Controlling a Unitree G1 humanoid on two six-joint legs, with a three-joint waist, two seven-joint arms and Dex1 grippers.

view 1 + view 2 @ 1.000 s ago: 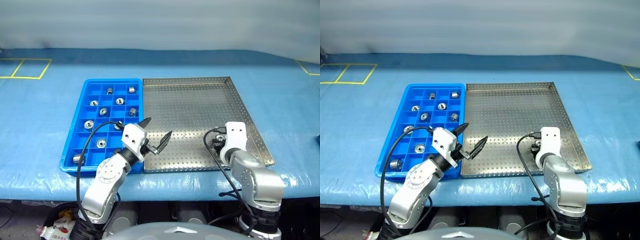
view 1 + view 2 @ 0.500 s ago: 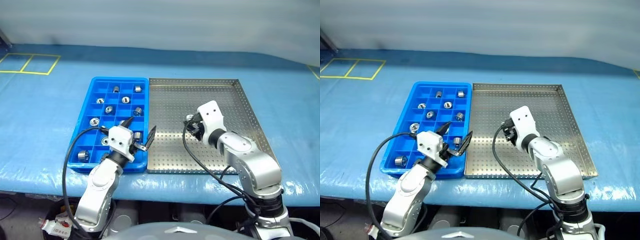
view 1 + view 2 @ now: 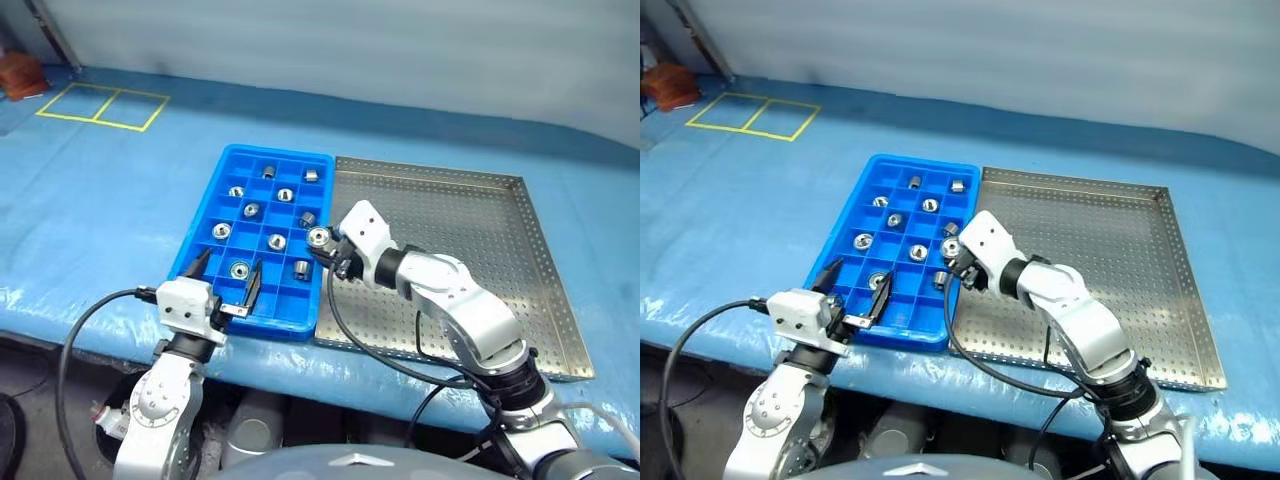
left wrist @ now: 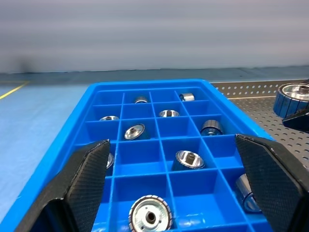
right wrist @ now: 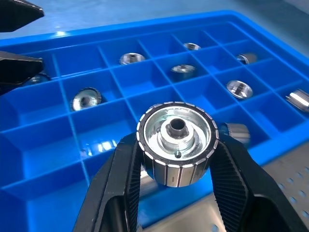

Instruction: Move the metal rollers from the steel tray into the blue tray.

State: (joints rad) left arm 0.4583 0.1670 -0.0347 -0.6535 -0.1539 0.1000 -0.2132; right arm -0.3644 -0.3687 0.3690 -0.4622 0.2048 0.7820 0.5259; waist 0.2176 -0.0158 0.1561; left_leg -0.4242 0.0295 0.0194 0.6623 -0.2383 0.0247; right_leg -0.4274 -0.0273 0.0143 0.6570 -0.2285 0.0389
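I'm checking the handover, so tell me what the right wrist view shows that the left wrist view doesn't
Right wrist view alone: a close view of the right gripper shut on a metal roller, its ribbed rim and central hole facing the camera, above the blue tray's edge.

Left wrist view alone: a close view of the left gripper open and empty, plus the far wall across the top.

Both: the blue tray with rollers in its compartments and a strip of the steel tray.

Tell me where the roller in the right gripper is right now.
In the head views, the roller is clamped in the right gripper, above the blue tray's right edge, where it meets the steel tray.
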